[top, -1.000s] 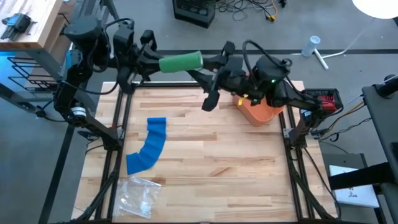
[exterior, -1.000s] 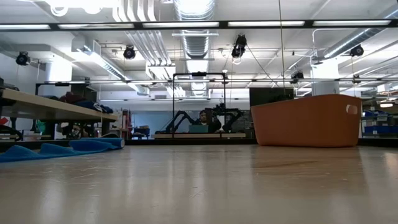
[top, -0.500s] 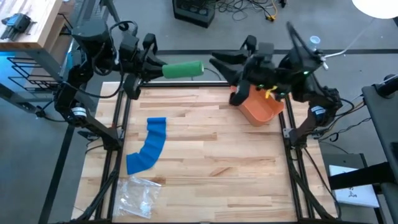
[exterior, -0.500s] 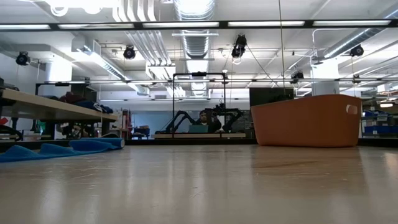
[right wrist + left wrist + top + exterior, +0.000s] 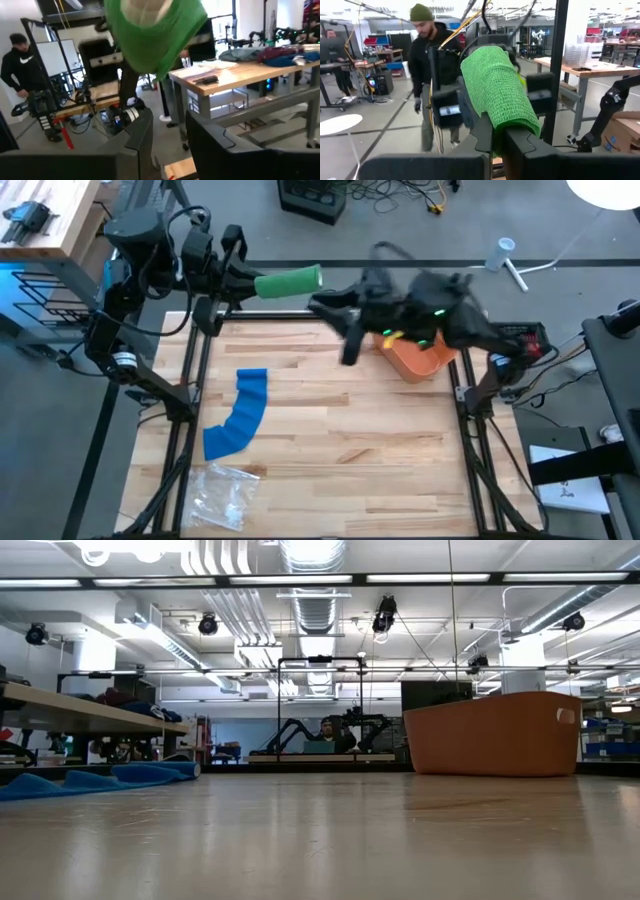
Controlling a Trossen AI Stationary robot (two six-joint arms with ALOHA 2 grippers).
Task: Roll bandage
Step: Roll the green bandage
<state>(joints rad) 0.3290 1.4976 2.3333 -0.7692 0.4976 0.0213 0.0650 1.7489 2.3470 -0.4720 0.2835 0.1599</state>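
Above the counter's [image 5: 330, 430] far edge, the left gripper [image 5: 243, 281] clamps one green bandage roll [image 5: 288, 281] level, probably so the right gripper [image 5: 335, 315], its fingers parted and empty just beside the free end, can work it. One blue cloth [image 5: 238, 415], one orange bin [image 5: 420, 360], one plastic bag [image 5: 225, 490].

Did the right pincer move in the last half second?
Yes. In the high view the right pincer has swung from above the orange bin out past its left side, toward the green bandage roll.
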